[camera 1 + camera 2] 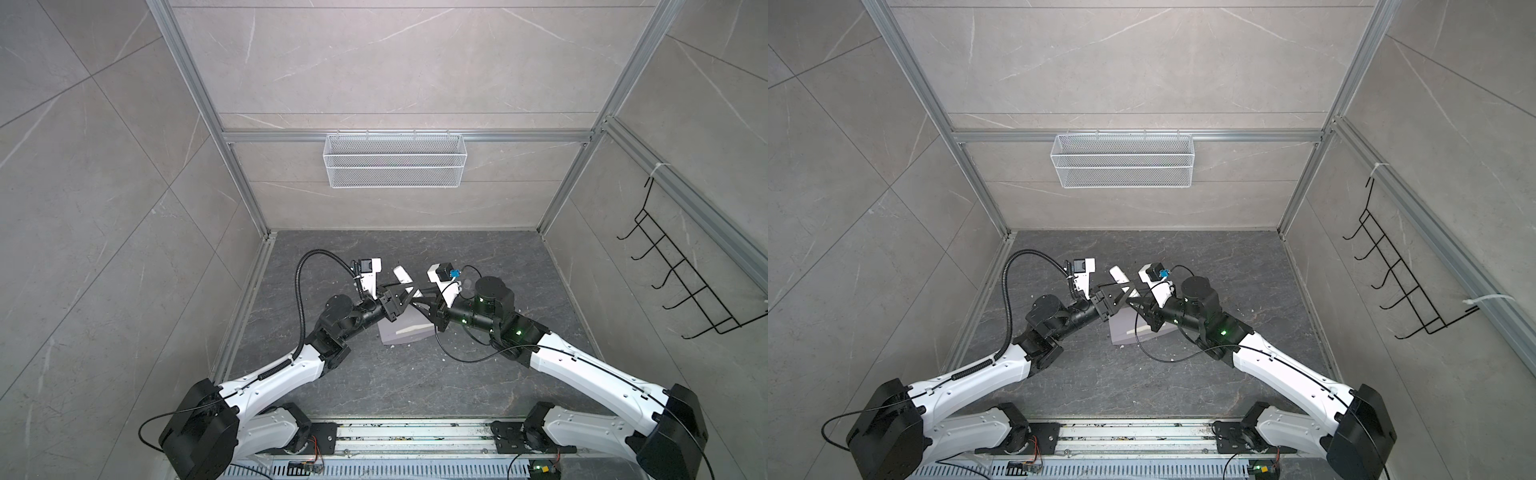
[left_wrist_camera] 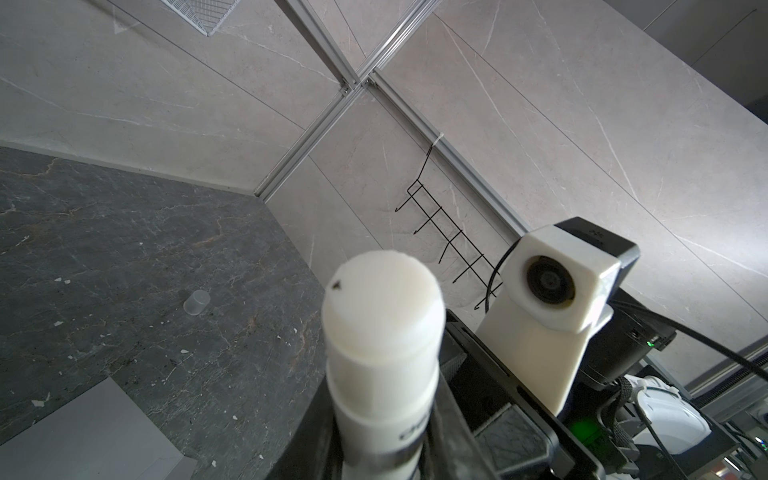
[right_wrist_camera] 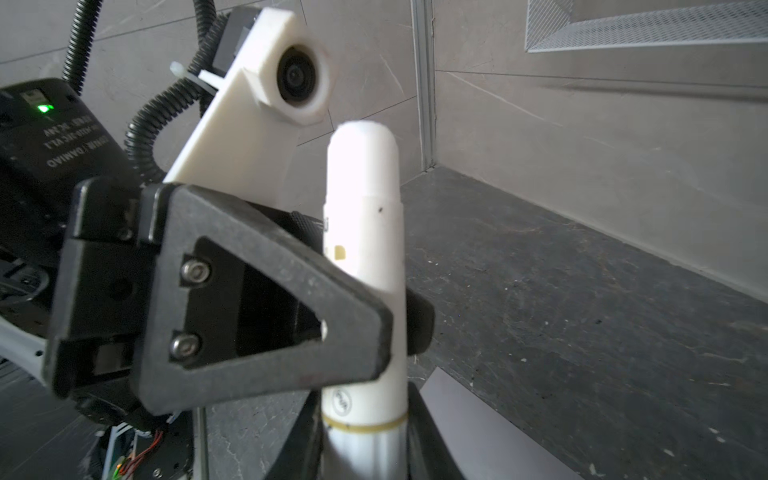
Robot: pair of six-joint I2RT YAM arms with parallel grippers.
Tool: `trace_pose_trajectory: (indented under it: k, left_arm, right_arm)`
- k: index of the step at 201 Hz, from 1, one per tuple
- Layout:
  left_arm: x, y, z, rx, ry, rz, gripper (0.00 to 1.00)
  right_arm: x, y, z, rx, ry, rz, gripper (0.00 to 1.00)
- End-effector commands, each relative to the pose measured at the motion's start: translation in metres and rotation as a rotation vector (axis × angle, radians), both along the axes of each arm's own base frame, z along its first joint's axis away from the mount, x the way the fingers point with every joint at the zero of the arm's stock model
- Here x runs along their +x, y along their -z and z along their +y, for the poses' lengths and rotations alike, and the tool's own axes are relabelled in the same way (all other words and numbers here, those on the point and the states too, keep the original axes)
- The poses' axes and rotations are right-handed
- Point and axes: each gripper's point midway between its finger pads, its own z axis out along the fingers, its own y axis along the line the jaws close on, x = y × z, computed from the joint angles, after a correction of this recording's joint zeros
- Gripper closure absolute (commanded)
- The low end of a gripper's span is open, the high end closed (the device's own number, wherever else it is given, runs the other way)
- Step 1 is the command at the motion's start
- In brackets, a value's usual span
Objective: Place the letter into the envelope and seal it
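A glue stick [image 3: 365, 232] is held above the middle of the table [image 1: 374, 382] by both claws. The left gripper [image 2: 386, 428] is clenched round its body and the right gripper [image 3: 365, 449] round its lower end. Its bare white tip is pointed up and away, and a small clear cap [image 2: 196, 302] is seen lying on the table to the far right.

The envelope [image 1: 395, 334] lies flat just below the claws and is held by nothing. A pale strip is seen on it. Whether that is the letter's edge cannot be told, and the letter is seen nowhere else, so it is judged to be inside.

Sealing appears to be in preparation. If one claw is released carelessly, the stick could be tipped or dropped onto the envelope. If too much glue is wound out, it could be snapped or smeared onto the fingers. The loose envelope could also be dragged along once glue is pressed on.
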Motion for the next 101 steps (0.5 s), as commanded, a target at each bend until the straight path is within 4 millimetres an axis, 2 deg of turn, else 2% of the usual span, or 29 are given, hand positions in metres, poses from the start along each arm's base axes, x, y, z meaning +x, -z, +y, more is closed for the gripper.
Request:
trace_pose_trajectory:
  k: [1, 58, 101]
  left_arm:
    - [-0.013, -0.028, 0.003, -0.048, 0.036, -0.101, 1.00]
    - [-0.017, -0.032, 0.003, -0.055, 0.051, -0.120, 1.00]
    - [-0.020, -0.035, 0.003, -0.060, 0.059, -0.133, 1.00]
  right_arm:
    - [0.016, -0.022, -0.006, 0.103, 0.012, 0.053, 1.00]
    - [0.025, -0.027, -0.013, 0.232, -0.105, 0.192, 0.99]
    - [0.035, -0.023, -0.017, 0.299, -0.172, 0.292, 0.98]
